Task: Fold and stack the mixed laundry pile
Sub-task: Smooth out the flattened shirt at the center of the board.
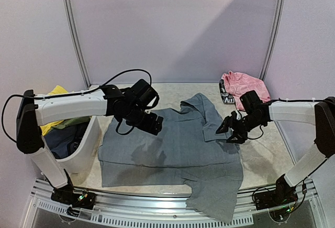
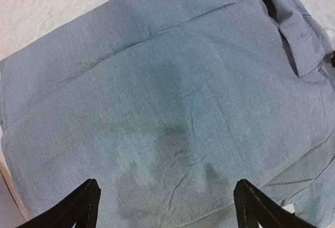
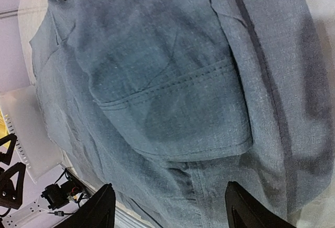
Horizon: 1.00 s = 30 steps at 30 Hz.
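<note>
Grey shirt point(image 1: 172, 149) lies flat; left gripper point(image 2: 166, 188) and right gripper point(image 3: 170, 199) hover spread, empty.

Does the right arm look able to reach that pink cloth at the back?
Probably yes. The pink cloth lies uncovered just beyond the right end effector, whose jaws are open over the grey shirt.

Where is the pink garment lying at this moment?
In the top view, the pink garment lies at the far right corner of the table, beyond the right gripper and right of the grey shirt.
</note>
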Each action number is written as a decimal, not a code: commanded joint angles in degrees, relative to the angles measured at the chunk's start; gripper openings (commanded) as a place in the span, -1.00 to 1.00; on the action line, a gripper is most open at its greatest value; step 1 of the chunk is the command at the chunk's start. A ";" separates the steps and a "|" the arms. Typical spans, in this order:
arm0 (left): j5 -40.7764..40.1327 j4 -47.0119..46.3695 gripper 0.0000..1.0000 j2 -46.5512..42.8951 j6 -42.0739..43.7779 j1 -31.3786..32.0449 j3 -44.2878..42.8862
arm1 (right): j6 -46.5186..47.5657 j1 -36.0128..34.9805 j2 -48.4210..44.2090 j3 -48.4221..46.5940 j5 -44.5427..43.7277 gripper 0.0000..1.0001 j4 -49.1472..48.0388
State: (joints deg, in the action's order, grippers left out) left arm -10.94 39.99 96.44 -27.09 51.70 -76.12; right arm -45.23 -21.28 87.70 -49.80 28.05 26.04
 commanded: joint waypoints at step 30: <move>-2.49 1.92 0.76 -2.34 -1.45 1.56 0.55 | 3.86 5.39 11.44 -3.03 9.73 -0.16 -5.33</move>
State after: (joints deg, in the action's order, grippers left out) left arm -12.75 40.91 94.35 -28.75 52.31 -74.22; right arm -43.68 -16.05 98.78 -51.07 36.14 19.66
